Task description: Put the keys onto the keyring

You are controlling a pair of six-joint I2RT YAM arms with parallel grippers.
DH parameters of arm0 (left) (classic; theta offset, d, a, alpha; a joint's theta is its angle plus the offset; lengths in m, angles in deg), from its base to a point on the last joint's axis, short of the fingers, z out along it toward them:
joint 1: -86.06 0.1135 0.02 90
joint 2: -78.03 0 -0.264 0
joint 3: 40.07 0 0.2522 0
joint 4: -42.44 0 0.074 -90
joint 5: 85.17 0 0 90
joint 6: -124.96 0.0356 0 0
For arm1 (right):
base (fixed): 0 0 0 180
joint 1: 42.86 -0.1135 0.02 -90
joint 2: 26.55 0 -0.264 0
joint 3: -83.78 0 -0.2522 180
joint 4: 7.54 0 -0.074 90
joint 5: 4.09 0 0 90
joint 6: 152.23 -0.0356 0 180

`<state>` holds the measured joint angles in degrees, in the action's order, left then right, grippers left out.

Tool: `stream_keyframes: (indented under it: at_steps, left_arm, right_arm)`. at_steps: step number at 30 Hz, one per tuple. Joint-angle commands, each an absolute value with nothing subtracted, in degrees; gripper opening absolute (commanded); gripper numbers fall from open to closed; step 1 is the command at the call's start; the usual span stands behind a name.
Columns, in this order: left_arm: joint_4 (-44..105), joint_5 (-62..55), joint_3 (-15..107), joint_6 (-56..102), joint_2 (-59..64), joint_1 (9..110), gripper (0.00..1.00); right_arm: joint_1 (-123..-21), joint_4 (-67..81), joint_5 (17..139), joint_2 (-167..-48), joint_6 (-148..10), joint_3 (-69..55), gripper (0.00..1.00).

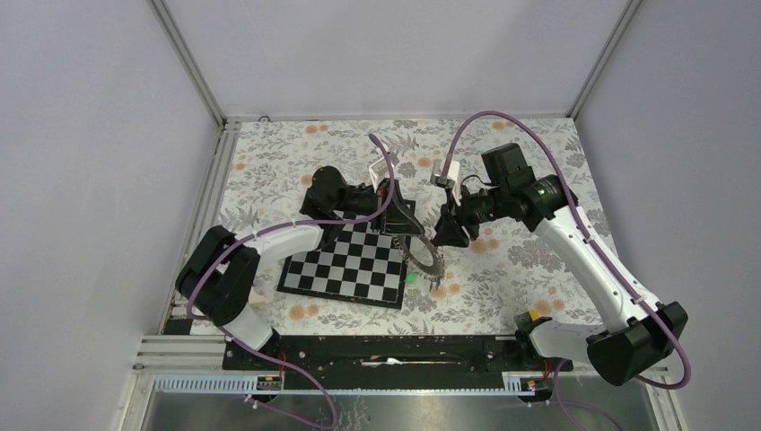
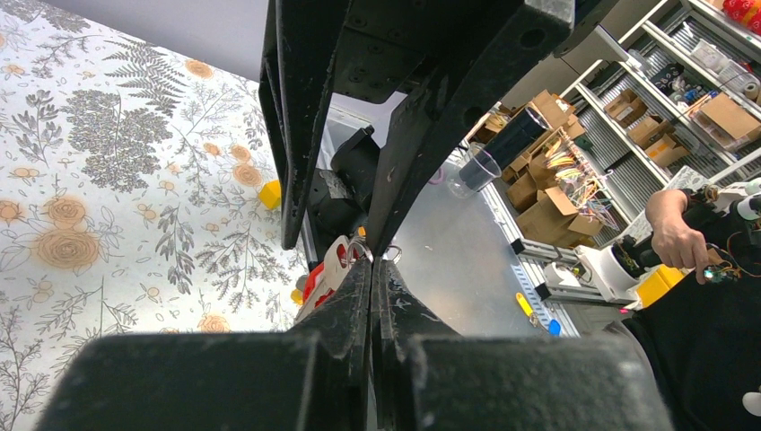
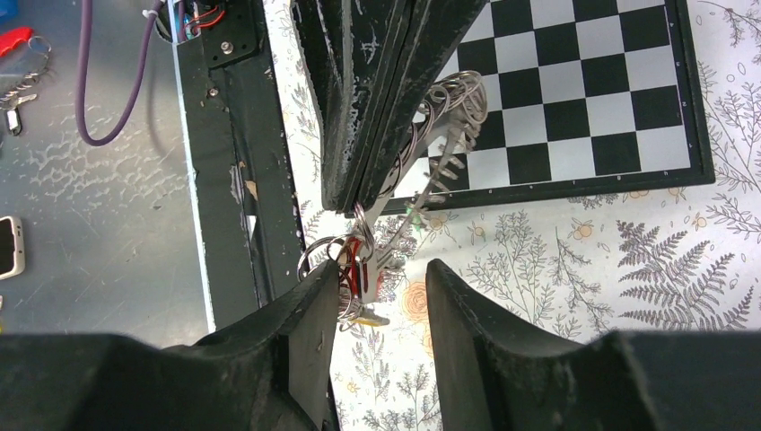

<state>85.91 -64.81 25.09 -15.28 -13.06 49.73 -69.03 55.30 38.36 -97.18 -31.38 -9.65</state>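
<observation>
Left gripper (image 2: 371,266) has its fingers pinched together on the keyring (image 1: 421,251), at the chessboard's (image 1: 345,265) 3 o'clock edge. Right gripper (image 3: 377,280) stands apart, red-tagged keys (image 3: 357,269) just inside; the left fingers hide most of the ring.

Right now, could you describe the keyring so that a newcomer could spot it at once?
Find the chessboard on the floral table. At its right edge, the left gripper pinches the keyring. It is a large grey ring of coiled wire, far bigger than the small tagged keys beside it.
</observation>
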Motion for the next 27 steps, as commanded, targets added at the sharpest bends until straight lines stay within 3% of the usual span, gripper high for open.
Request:
stream_keyframes:
  at_steps: [1,9,22,27]
  left_arm:
    - [91.86,-65.07,26.87,-16.88,-11.47,49.77,0.00]
    - [92.73,-64.92,26.78,-17.36,-11.61,49.81,0.00]
    - [97.71,-62.52,26.10,-20.63,-12.91,49.77,0.00]
    - [98.05,-62.06,25.60,-20.46,-13.05,49.77,0.00]
  right_arm:
    - [-68.70,52.28,35.39,-96.08,-30.91,-10.42,0.47]
    - [-68.72,50.94,33.86,-96.49,-31.39,-11.69,0.40]
    - [-68.70,49.28,32.09,-96.42,-33.06,-13.47,0.08]
    - [-68.70,48.95,31.57,-96.46,-33.14,-13.47,0.01]
